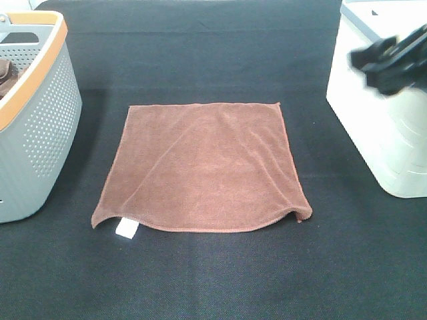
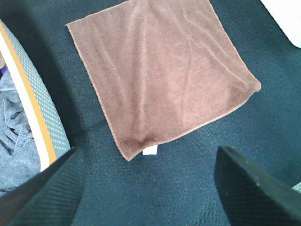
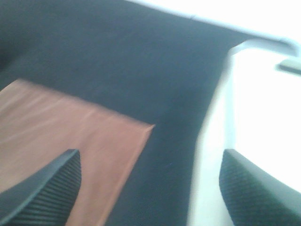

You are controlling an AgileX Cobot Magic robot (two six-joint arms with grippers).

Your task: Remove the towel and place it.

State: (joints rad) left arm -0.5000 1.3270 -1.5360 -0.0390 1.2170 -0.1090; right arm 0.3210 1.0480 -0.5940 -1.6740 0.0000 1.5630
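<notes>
The towel point(image 1: 203, 167) lies spread flat mid-desk point(image 1: 213, 280) – reddish-brown, roughly square, hemmed, white tag point(image 1: 125, 229) at a near corner, one corner slightly curled. Left hand point(image 2: 148, 188) and right hand point(image 3: 150, 188) – both spread apart, holding nothing.

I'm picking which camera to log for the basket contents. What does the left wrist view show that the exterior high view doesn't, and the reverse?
Only the left wrist view shows grey-blue cloth inside the basket, and the left gripper, open and empty. Only the exterior high view shows the blurred right gripper over the white bin. Both show the towel lying flat on the black table, white tag at one corner.
</notes>
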